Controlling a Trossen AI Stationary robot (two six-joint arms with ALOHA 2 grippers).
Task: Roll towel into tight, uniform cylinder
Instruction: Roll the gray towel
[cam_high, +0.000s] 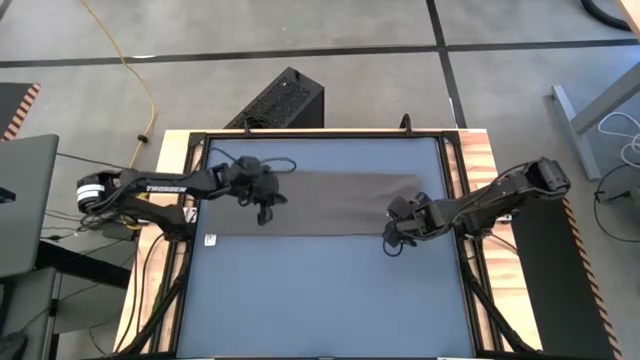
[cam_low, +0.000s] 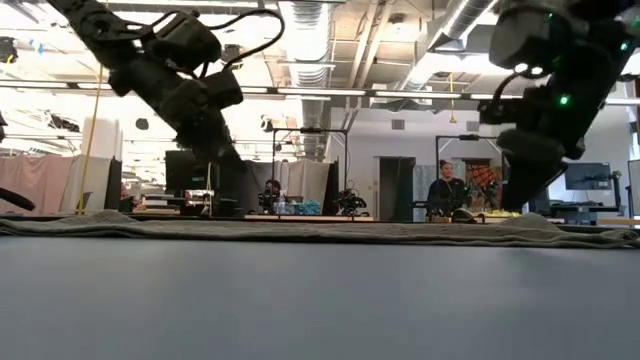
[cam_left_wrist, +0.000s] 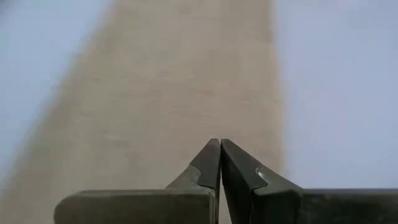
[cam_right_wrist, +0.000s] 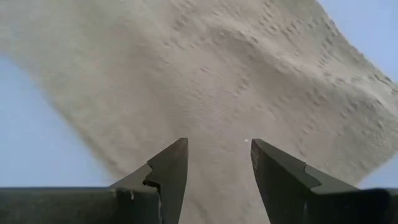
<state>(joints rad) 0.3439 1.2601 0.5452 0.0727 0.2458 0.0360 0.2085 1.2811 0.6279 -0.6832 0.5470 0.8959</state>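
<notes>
Bare tabletop lies before the flat towel, left gripper clenched empty, right gripper released, seemingly hovering; uneven grasps could skew the roll.

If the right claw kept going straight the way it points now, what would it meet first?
Most likely the towel: the open right claw points down at its rumpled end, with nothing between them; the remaining gap is unclear.

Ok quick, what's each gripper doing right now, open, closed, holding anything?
Left gripper: jaws shut, empty, above the towel.
Right gripper: jaws open, holding nothing, over the towel's right end.
</notes>
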